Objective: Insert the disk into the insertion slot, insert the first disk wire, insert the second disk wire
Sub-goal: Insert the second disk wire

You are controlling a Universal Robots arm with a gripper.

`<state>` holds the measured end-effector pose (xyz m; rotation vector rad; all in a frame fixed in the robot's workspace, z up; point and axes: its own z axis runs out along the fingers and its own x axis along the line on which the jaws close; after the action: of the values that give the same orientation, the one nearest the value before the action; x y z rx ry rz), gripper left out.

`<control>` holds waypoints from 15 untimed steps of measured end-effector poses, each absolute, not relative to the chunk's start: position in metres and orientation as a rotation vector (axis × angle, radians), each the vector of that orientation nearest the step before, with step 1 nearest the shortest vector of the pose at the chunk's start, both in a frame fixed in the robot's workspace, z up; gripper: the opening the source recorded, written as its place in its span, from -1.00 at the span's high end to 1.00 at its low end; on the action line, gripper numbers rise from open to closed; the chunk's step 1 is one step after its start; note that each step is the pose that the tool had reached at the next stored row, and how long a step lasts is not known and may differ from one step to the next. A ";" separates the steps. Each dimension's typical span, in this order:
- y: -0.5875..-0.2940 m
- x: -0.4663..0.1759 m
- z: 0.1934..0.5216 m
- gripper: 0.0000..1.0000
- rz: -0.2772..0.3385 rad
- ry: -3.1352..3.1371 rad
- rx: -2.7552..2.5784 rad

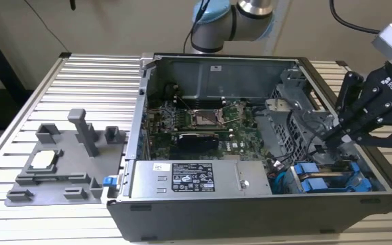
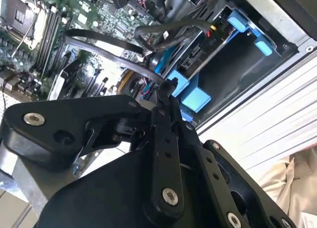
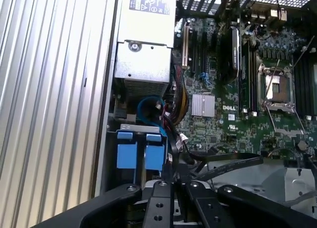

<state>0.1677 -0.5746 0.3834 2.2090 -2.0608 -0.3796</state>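
One blue-framed drive sits in the insertion slot (image 1: pixel 298 176), low at the exterior view's right. Beside the cage's edge little room stays free. You see the gripper (image 1: pixel 332 137) with fingers closed on a dark wire (image 2: pixel 119 60), clearest in the second wrist view.

Exterior overlooks; wrist views share motherboard (image 3: pixel 233 104)
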 end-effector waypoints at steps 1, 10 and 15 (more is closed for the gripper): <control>-0.577 0.169 0.383 0.69 -0.383 -2.059 2.207; -0.593 0.172 0.380 0.69 -0.465 -2.073 2.241; -0.600 0.172 0.379 0.69 -0.491 -2.079 2.253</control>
<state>0.1718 -0.6000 0.3787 2.2534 -2.0786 -0.4913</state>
